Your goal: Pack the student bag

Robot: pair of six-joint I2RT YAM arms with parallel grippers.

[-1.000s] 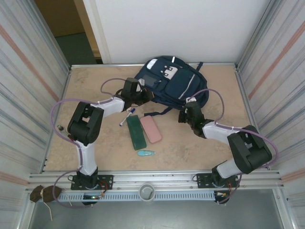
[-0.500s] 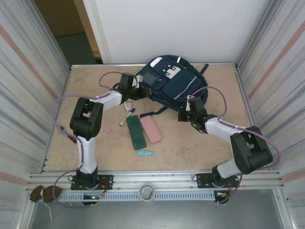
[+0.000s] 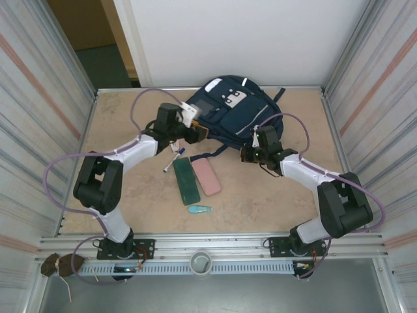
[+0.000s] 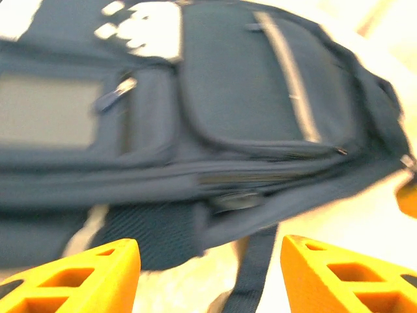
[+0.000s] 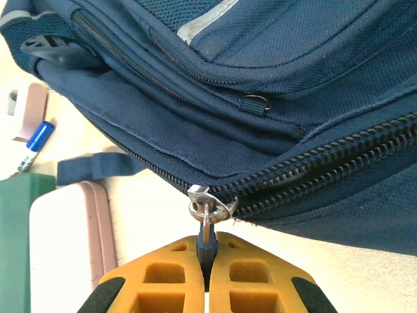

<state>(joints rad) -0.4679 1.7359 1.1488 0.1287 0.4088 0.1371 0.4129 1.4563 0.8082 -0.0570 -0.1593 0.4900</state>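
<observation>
The navy student bag (image 3: 238, 112) lies flat at the back of the table, grey patch and white labels facing up. My right gripper (image 3: 250, 155) is at its near edge. In the right wrist view it (image 5: 206, 264) is shut on the dark pull tab of the silver zipper slider (image 5: 210, 205), and the main zipper gapes to the right of the slider. My left gripper (image 3: 195, 129) hovers at the bag's left near corner. Its orange fingers (image 4: 81, 279) stand wide apart with nothing between them, the bag (image 4: 195, 111) just ahead and a dark strap (image 4: 255, 270) below.
A green case (image 3: 187, 180) and a pink case (image 3: 206, 175) lie side by side in front of the bag. A blue-capped pen (image 3: 173, 160) lies to their left and a small teal item (image 3: 200, 209) nearer me. Metal walls close in both sides.
The bag slid slightly back and to the right. My left arm lifted and its gripper came off the bag's corner. My right gripper drew the zipper pull a little leftwards.
</observation>
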